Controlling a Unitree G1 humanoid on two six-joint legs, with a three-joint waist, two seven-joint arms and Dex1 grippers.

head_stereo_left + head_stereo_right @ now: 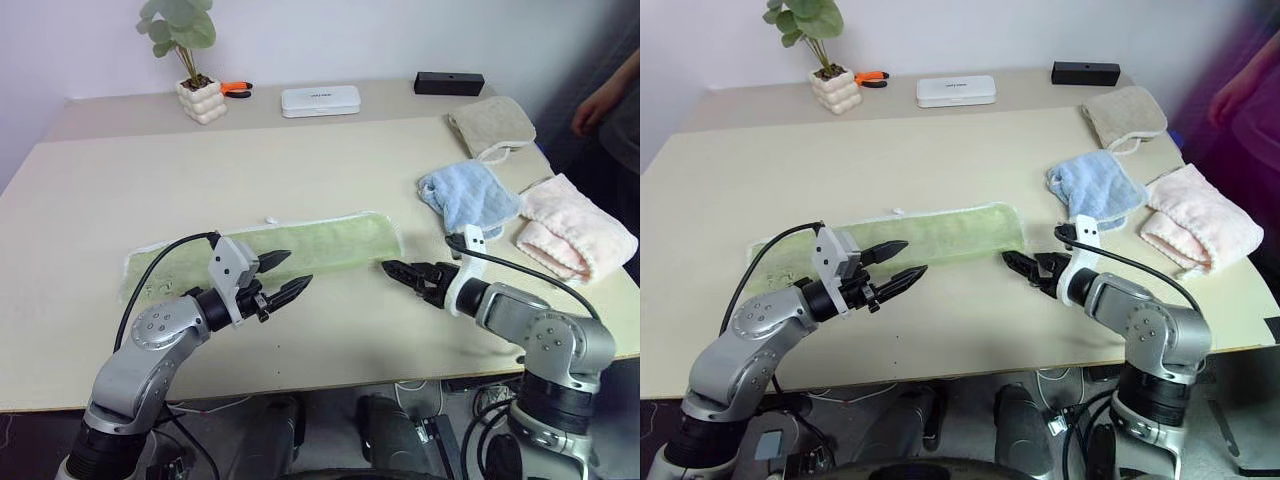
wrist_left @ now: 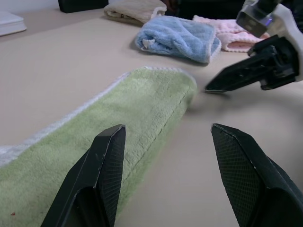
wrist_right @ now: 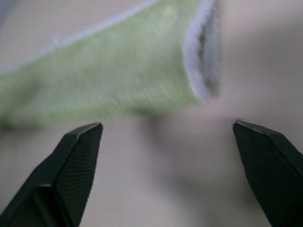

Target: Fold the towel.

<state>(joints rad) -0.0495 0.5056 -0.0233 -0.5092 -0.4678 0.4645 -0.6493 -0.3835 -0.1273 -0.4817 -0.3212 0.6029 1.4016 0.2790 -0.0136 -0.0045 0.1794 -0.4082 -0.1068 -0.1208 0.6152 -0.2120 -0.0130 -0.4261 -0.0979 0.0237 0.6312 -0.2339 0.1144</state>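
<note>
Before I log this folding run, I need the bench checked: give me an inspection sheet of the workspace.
Surface: beige table, a darker strip along its far edge.
Job's things: green towel lies as a long folded strip, flat, held by neither gripper.
Clutter: blue towel, pink towel and beige towel on the robot's right; potted plant, orange tool, white box, black box at the back.
Grippers: left gripper open, empty, at the strip's near edge; right gripper open, empty, off its right end.
Cables: black cable along the left arm; more below the table edge.
Surroundings: white wall; a person's arm at far right.
</note>
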